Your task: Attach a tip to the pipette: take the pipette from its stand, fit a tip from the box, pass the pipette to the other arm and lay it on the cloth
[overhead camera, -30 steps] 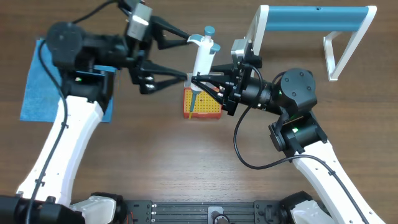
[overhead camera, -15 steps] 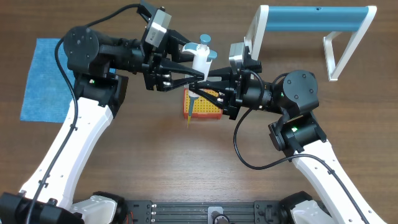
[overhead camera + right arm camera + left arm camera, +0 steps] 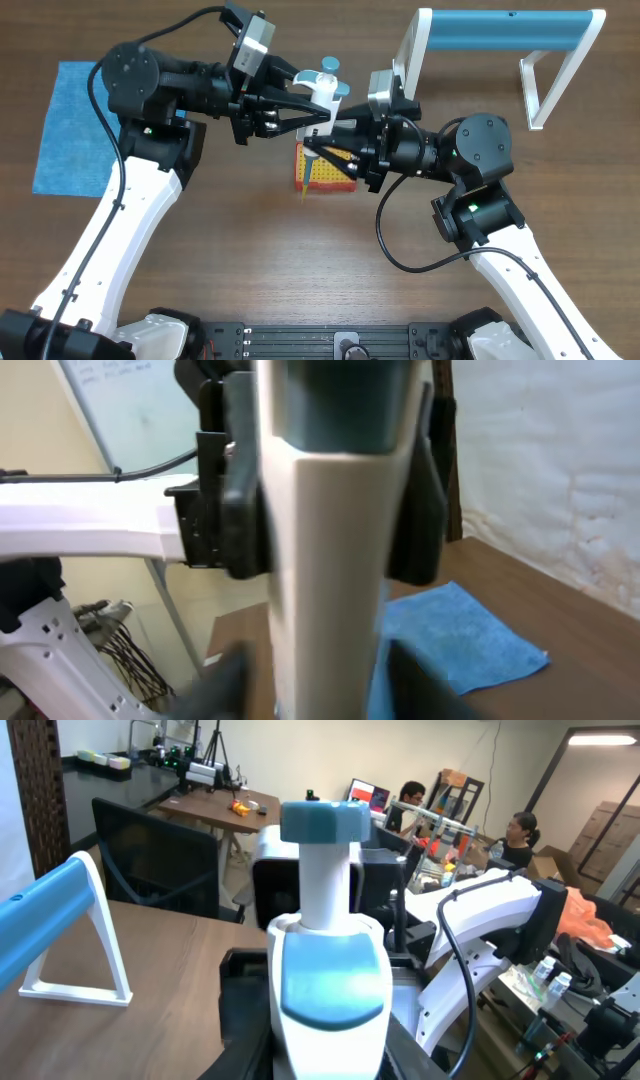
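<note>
Handover above the tip box, as I see it from the console. The pipette [image 3: 322, 95] hangs upright in the air over the middle of the table [image 3: 250, 260], blue plunger cap uppermost, with a yellow tip [image 3: 304, 183] fitted on its lower end. The left gripper [image 3: 322, 108] reaches in from the left and is closed on the white upper body. In the right wrist view its dark fingers [image 3: 232, 490] press against both sides of the pipette [image 3: 325, 560]. The right gripper [image 3: 325, 138] comes from the opposite side and is letting go of the shaft just below, fingers opening. In the left wrist view the pipette [image 3: 325, 970] stands between that arm's own fingers. The tip box [image 3: 335, 186] sits on the table directly beneath both grippers. Its orange rack holds a grid of tips too small for me to count. The blue cloth [image 3: 65, 120] lies flat at the far left, well apart from the pipette. The pipette stand [image 3: 505, 28], white with a blue bar, sits at the far right
</note>
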Robot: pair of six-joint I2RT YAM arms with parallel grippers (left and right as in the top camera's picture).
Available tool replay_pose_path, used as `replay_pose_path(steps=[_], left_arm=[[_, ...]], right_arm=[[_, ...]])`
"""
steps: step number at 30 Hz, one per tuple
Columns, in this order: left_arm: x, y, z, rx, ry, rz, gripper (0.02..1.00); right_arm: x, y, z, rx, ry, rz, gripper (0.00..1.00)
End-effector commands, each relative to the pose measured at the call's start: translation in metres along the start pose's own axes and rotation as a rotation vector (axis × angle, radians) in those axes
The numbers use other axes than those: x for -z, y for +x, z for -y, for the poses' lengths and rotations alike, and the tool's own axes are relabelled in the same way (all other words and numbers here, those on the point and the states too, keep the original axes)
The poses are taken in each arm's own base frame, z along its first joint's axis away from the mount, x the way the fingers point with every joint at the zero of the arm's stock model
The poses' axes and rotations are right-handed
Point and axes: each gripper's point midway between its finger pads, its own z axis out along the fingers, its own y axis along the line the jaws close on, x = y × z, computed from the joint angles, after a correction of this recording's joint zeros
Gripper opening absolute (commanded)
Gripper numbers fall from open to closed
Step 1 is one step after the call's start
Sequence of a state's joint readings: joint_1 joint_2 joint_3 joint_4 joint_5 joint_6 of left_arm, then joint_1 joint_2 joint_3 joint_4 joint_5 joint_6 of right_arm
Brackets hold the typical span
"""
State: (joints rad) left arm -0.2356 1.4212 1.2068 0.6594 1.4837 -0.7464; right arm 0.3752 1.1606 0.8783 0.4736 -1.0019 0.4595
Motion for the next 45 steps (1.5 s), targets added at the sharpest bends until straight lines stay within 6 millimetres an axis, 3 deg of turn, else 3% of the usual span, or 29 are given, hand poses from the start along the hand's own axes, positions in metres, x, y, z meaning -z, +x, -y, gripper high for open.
replay_pose_path(steps=[1, 6, 8, 13, 16, 18, 21, 23, 26, 28, 31, 32, 36, 39, 40, 42, 44, 45], left_arm=[[-0.001, -0.006, 0.002, -0.015, -0.004, 0.007, 0.025], [0.005, -0.006, -0.004, -0.069, -0.023, 0.012, 0.025], [0.018, -0.004, -0.02, -0.046, -0.064, 0.022, 0.025], [0.039, 0.003, -0.05, 0.005, -0.124, 0.038, 0.027], [0.06, 0.015, -0.082, 0.105, -0.19, 0.064, 0.027], [0.077, 0.03, -0.108, 0.202, -0.238, 0.085, 0.025], [0.093, 0.051, -0.142, 0.306, -0.298, 0.116, 0.025], [0.106, 0.085, -0.185, 0.453, -0.46, 0.147, 0.025], [0.129, 0.134, -0.216, 0.667, -0.724, 0.126, 0.025], [0.135, 0.154, -0.217, 0.729, -0.786, 0.088, 0.023], [0.143, 0.154, -0.211, 0.738, -0.815, 0.08, 0.025], [0.152, 0.149, -0.208, 0.729, -0.837, 0.094, 0.023], [0.185, 0.132, -0.191, 0.676, -0.956, 0.034, 0.025], [0.219, 0.131, -0.168, 0.67, -1.198, -0.224, 0.023], [0.231, 0.125, -0.16, 0.66, -1.264, -0.276, 0.025], [0.249, 0.115, -0.149, 0.652, -1.341, -0.32, 0.023], [0.273, 0.115, -0.139, 0.672, -1.401, -0.329, 0.023], [0.288, 0.123, -0.135, 0.708, -1.422, -0.337, 0.023]], right_arm=[[-0.001, -0.005, -0.002, 0.033, -0.007, 0.007, 0.746], [0.002, 0.003, 0.005, -0.015, 0.014, -0.02, 0.752], [0.007, 0.011, 0.014, -0.067, 0.047, -0.046, 0.752], [0.024, 0.005, 0.036, -0.065, 0.124, -0.027, 0.757], [0.043, 0.017, 0.059, -0.159, 0.218, -0.054, 0.757], [0.059, 0.04, 0.085, -0.29, 0.361, -0.094, 0.759], [0.069, 0.058, 0.1, -0.351, 0.478, -0.13, 0.759], [0.074, 0.063, 0.107, -0.369, 0.528, -0.138, 0.759], [0.078, 0.067, 0.112, -0.383, 0.565, -0.145, 0.759], [0.087, 0.081, 0.119, -0.429, 0.645, -0.175, 0.759], [0.118, 0.126, 0.131, -0.452, 0.89, -0.338, 0.759], [0.124, 0.13, 0.133, -0.413, 0.956, -0.373, 0.759], [0.139, 0.095, 0.124, -0.112, 1.17, -0.377, 0.759], [0.156, 0.059, 0.1, -0.008, 1.274, -0.277, 0.763], [0.167, 0.056, 0.096, 0.0, 1.314, -0.273, 0.761], [0.206, 0.073, 0.081, -0.009, 1.444, -0.385, 0.761], [0.218, 0.073, 0.063, -0.009, 1.445, -0.387, 0.763], [0.222, 0.06, 0.053, 0.021, 1.438, -0.333, 0.761]])
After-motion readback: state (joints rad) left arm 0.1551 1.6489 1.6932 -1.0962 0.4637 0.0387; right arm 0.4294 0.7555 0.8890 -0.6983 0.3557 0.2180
